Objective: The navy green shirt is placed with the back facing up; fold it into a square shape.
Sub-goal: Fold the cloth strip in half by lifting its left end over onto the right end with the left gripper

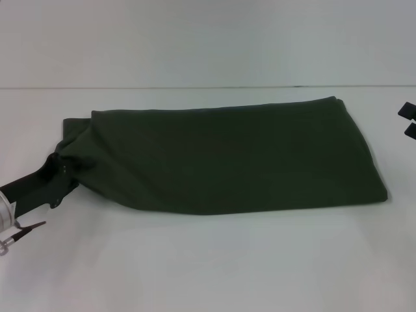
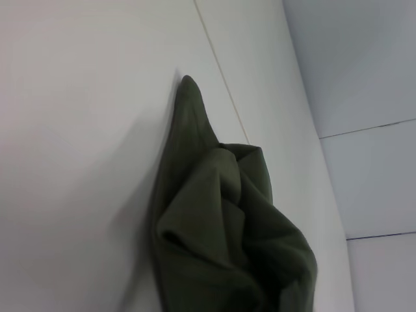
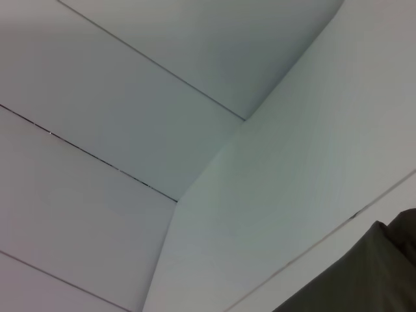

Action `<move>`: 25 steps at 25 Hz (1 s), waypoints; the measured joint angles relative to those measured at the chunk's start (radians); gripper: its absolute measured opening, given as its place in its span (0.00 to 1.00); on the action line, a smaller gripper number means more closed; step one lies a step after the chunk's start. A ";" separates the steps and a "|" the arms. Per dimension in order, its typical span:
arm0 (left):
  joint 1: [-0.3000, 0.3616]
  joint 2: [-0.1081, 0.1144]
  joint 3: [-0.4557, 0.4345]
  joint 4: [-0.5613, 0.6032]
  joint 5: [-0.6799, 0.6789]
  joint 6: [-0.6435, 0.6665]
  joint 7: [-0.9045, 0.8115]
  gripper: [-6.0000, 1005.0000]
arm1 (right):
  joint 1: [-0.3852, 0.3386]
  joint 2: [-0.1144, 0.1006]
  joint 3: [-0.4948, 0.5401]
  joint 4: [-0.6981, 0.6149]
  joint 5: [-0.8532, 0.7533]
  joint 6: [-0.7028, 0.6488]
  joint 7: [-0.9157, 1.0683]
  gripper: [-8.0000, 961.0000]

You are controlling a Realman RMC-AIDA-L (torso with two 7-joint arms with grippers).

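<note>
The navy green shirt (image 1: 234,156) lies as a long band across the table (image 1: 208,266); the left gripper (image 1: 67,166) pinches its bunched left end in its jaws — the crosswise fold seems in hand; next, carry that end rightward; the right gripper (image 1: 409,120) waits at the right edge, jaws open.

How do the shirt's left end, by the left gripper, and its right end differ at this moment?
The navy green shirt is bunched and narrowed at its left end, where the left gripper meets it; its right end lies flat and wide with a clean edge. The left end shows raised, gathered folds in the left wrist view; the right end is untouched, with the right gripper apart at the table's side. Both ends are plain dark green.
</note>
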 joint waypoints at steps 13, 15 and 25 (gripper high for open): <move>0.036 0.015 -0.026 0.013 -0.005 -0.016 0.036 0.02 | 0.004 0.003 0.015 0.000 0.000 -0.001 0.005 0.79; 0.050 0.024 -0.049 0.014 -0.004 -0.022 0.036 0.01 | 0.001 0.004 0.019 0.000 0.000 -0.001 0.005 0.79; 0.076 0.050 -0.082 0.030 0.003 -0.088 0.035 0.01 | -0.003 -0.001 0.046 0.012 -0.002 0.000 0.001 0.79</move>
